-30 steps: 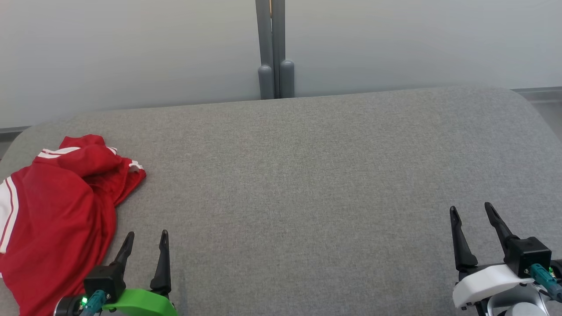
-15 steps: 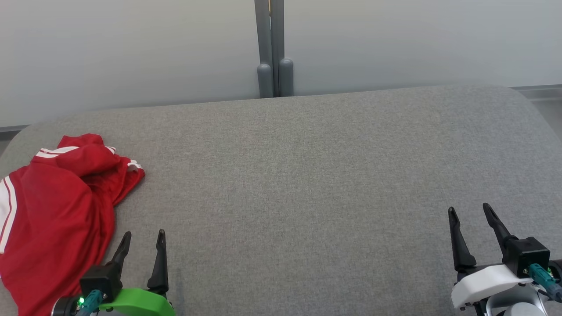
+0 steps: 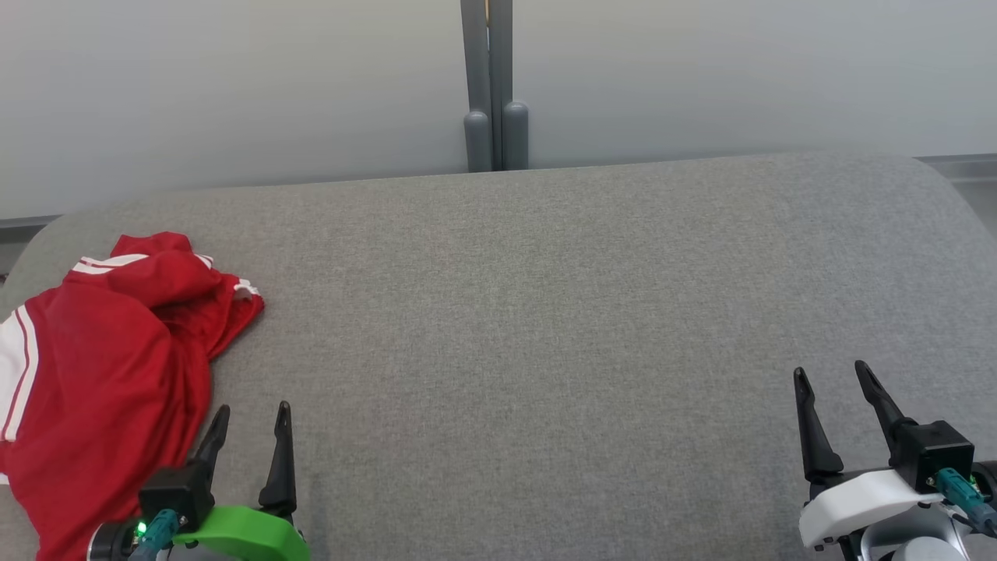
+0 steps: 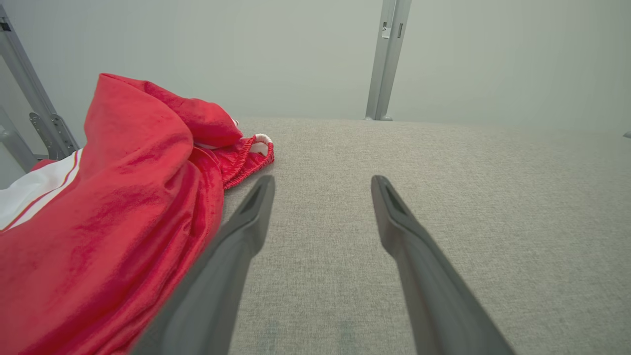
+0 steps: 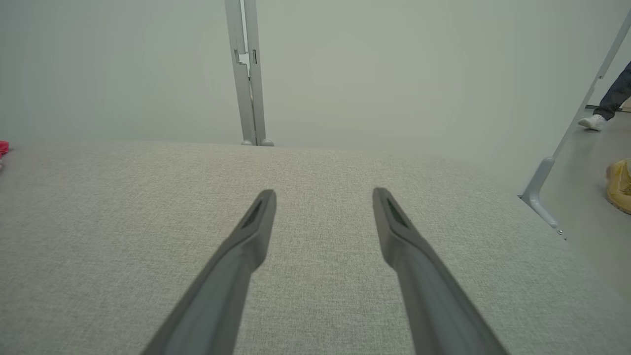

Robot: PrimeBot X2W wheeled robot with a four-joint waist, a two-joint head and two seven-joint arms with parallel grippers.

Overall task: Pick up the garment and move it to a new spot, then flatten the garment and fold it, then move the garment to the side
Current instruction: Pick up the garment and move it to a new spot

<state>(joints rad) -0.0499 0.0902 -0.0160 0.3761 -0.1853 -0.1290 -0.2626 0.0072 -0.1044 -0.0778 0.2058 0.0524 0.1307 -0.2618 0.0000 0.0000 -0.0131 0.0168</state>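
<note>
Red garment (image 3: pixel 101 366) crumpled at tabletop's (image 3: pixel 545 312) left edge; our left gripper (image 3: pixel 254 407) just beside it, right gripper (image 3: pixel 830 368) well apart, both spread.

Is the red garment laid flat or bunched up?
Bunched up. The red garment lies in a rumpled heap at the left end of the grey surface, folds humped over each other; not flat.
</note>
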